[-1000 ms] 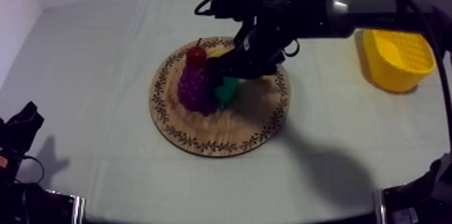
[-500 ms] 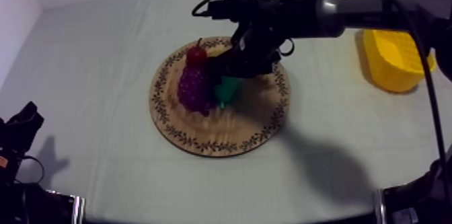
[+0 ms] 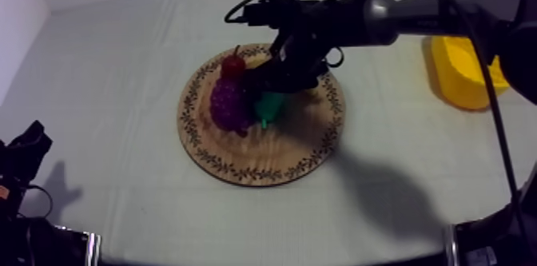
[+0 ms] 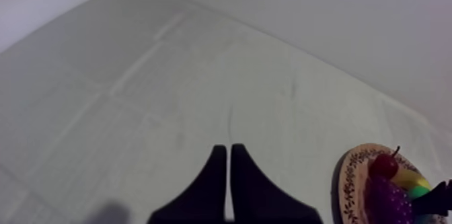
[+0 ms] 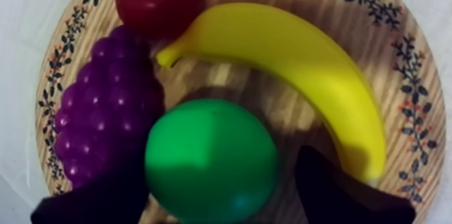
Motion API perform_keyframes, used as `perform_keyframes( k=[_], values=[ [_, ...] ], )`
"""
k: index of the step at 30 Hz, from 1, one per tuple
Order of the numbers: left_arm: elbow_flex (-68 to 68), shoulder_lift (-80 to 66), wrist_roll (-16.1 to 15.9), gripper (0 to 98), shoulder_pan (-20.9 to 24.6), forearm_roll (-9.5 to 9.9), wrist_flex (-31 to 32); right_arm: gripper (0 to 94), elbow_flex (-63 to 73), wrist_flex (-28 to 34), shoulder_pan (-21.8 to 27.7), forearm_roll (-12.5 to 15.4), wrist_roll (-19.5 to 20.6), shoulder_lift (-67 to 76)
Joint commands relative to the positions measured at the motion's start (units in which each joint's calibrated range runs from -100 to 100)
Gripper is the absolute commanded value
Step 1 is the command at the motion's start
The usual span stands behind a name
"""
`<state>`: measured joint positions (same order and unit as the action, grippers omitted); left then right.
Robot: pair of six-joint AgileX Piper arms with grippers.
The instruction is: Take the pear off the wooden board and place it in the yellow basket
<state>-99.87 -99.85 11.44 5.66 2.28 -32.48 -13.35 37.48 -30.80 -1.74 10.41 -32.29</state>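
Pear (image 3: 269, 106): rests on the wooden board (image 3: 240, 161) at the centre of the top view, beside the grapes (image 5: 101, 112) and banana (image 5: 289, 65). Right gripper (image 5: 225, 165): fingers parted, one on each side of the pear, not yet closed on it. Left gripper (image 4: 224, 151): fingers together, holding nothing. Judged remaining: grasp, lift, carry to the yellow basket (image 3: 467, 73), upper right.

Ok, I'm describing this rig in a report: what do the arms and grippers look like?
Right arm: black joints and a smooth grey tube section. Left gripper: two flat black fingers tapering to points. Right gripper: black fingers too.
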Motion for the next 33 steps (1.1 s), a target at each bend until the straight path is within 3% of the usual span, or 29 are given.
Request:
perform_keyframes(
  k=[1,10,20,29,33],
  values=[
    [-0.02,0.02,0.01,0.1,0.02,0.0,-0.01,57.9,0.23,-0.2,-0.09,0.03,0.01,-0.35],
    [-0.02,0.02,0.01,0.1,0.02,0.0,-0.01,52.3,1.56,-1.0,-0.55,0.27,0.01,-2.17],
    [-0.02,0.02,0.01,0.1,0.02,0.0,-0.01,26.8,1.48,-2.64,-0.21,0.47,-0.6,-2.42],
    [-0.02,0.02,0.01,0.1,0.02,0.0,-0.01,25.4,-1.51,-3.88,0.41,0.85,-1.29,1.23],
    [-0.02,0.02,0.01,0.1,0.02,0.0,-0.01,25.1,-5.26,-5.53,1.31,-0.44,-1.02,6.61]
  ],
)
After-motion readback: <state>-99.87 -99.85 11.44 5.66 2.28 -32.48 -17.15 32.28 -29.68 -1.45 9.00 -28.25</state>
